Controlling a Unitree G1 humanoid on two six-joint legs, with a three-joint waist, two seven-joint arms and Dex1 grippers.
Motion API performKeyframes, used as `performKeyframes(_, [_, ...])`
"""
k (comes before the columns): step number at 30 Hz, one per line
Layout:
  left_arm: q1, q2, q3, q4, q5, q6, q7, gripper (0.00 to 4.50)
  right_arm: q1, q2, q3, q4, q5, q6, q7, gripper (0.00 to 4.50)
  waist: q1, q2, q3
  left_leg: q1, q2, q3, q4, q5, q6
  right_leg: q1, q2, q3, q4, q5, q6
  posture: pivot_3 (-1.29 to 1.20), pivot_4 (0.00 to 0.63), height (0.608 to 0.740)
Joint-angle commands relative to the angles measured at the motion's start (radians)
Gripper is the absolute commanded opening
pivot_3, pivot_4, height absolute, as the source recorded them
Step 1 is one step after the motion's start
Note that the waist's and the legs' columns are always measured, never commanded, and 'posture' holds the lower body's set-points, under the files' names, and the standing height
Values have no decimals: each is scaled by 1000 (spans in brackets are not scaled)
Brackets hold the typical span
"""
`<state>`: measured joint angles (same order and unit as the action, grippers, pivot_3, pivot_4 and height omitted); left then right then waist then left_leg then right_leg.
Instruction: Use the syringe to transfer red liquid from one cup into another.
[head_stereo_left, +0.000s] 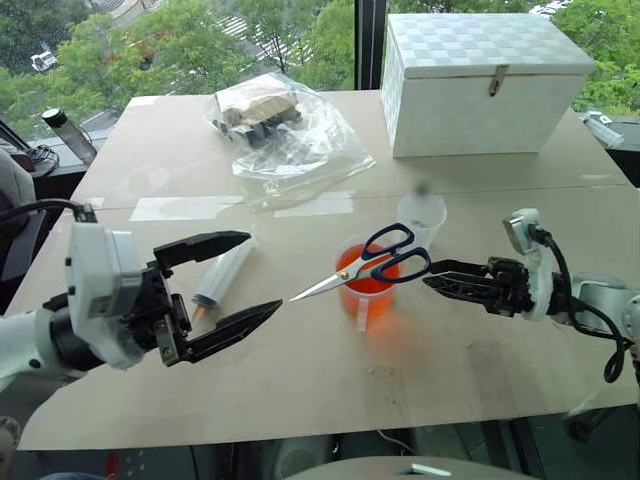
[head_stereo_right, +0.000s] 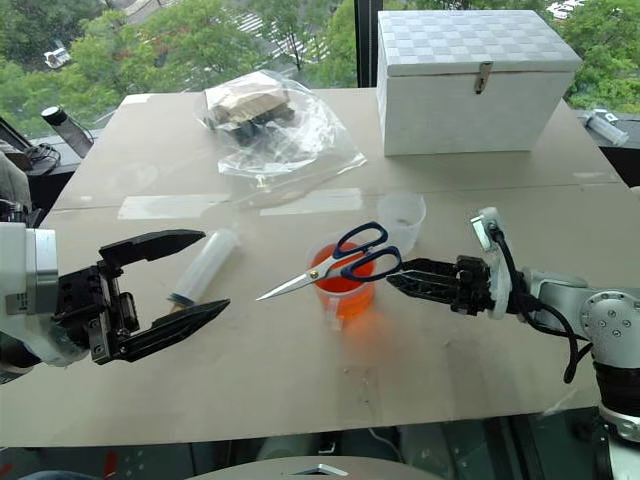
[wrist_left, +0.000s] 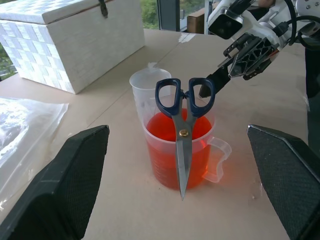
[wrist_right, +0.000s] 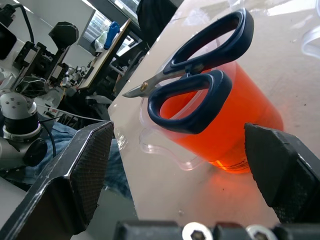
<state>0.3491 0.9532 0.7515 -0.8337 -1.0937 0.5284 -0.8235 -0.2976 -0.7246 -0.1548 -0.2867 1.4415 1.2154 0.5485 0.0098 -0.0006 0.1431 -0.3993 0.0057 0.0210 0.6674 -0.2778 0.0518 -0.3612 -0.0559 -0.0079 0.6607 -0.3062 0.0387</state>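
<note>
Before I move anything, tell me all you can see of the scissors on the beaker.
The scissors have dark blue plastic loop handles and plain steel blades, closed, joined by a brass-coloured pivot screw. They lie across the rim of the orange-red beaker, handles toward the right gripper and the colourless cup, the blade tips reaching out past the rim toward the syringe. Only the rim touches them; the right gripper's open jaws are close to a handle loop.
</note>
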Motion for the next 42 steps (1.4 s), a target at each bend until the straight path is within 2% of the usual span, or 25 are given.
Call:
performKeyframes(1, [-2,-11,37,-1,2,-11,-23,4500,-47,5,4,-4,80,24,-84,4425,0,0,0,0,0,0,0,0,0,0,0,0,0,0,0,0,150,740])
performKeyframes(3, [-7,-14,33,7,8,-14,-30,4500,-60,10,7,6,100,27,-125,4425,-1,0,0,0,0,0,0,0,0,0,0,0,0,0,0,0,150,740])
performKeyframes(6, [-14,-16,30,9,14,-16,-38,4500,-73,14,13,9,119,26,-169,3769,0,0,0,0,0,0,0,0,0,0,0,0,0,0,0,0,150,740])
performKeyframes(7, [-20,-17,29,10,7,-15,-39,4500,-78,12,17,11,127,29,-186,3091,0,0,0,0,0,0,0,0,0,0,0,0,0,0,0,0,150,740])
performKeyframes(11, [-37,-18,33,16,-36,-5,-46,4500,-87,23,21,35,146,20,-247,1152,-1,-1,0,0,0,0,0,0,0,0,0,0,0,0,0,0,150,740])
performKeyframes(12, [-39,-17,34,20,-42,-3,-54,4500,-87,24,19,39,147,17,-254,534,-1,-1,0,0,0,0,0,0,0,0,0,0,0,0,0,0,150,740])
performKeyframes(13, [-39,-16,37,23,-47,-1,-59,4500,-87,24,18,40,145,14,-258,196,-1,-1,0,0,0,0,0,0,0,0,0,0,0,0,0,0,150,740])
performKeyframes(14, [-40,-15,40,27,-56,2,-63,4500,-86,22,17,39,147,13,-259,41,-2,-1,0,0,0,0,0,0,0,0,0,0,0,0,0,0,150,740])
performKeyframes(20, [-58,6,40,68,-100,25,-107,4500,-67,5,-3,33,192,0,-271,41,0,-1,0,0,0,0,0,0,0,0,0,0,0,0,0,0,150,740])
performKeyframes(25, [-145,30,-1,104,-141,36,-114,4500,-43,-51,-97,112,371,-20,-224,41,4,-3,3,-1,0,0,0,0,0,0,0,0,0,0,0,0,150,740])
performKeyframes(29, [-237,39,-47,131,-183,43,-93,4500,-39,-89,-172,208,441,-50,-219,41,-1,-4,5,-1,0,0,0,0,0,0,1,0,-1,0,0,0,150,740])
performKeyframes(35, [-412,25,-180,164,-213,45,-59,4500,-42,-92,-282,469,379,-130,-271,41,0,-5,7,-1,0,1,0,0,0,0,1,0,-1,0,0,0,150,740])
performKeyframes(42, [-609,-21,-348,221,-161,44,-45,4500,-26,-52,-388,617,264,-214,-334,41,2,-7,9,-2,0,1,0,0,0,-1,4,0,0,0,1,0,150,740])
